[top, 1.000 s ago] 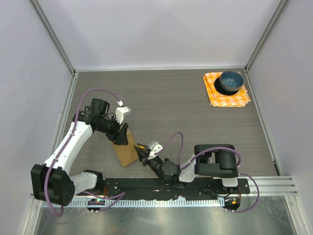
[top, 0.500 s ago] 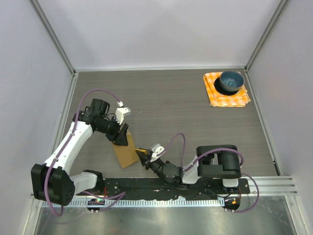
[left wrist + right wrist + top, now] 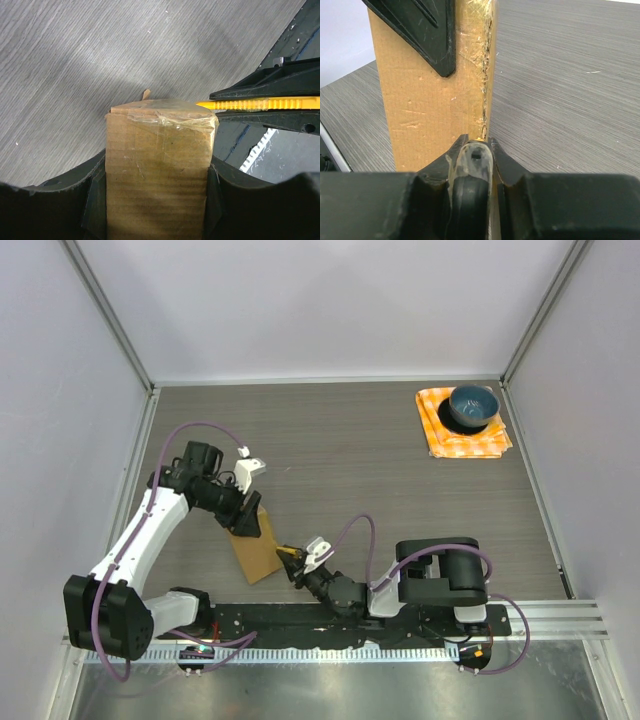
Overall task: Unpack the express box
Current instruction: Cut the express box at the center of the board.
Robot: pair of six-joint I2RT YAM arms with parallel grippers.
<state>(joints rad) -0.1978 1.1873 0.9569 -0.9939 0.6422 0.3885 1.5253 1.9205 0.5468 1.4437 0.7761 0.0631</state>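
The express box point(image 3: 258, 554) is a brown cardboard carton held on edge near the table's front left. My left gripper point(image 3: 243, 519) is shut on the express box point(image 3: 157, 160), one finger on each broad face. Clear tape covers its top edge. My right gripper point(image 3: 298, 563) is shut on a yellow utility knife point(image 3: 287, 551). The knife point(image 3: 260, 103) points at the box's taped upper corner. In the right wrist view the knife's dark rear end shows between the jaws, pointing at the box's torn taped seam point(image 3: 485, 75).
A blue bowl point(image 3: 472, 406) sits on an orange checked cloth point(image 3: 455, 438) at the far right corner. Grey walls with metal posts close in the table on three sides. The black rail point(image 3: 330, 625) with the arm bases runs along the near edge.
My right gripper with the knife has shifted slightly toward the near edge, along the box's right side. The left gripper and the box have stayed put.
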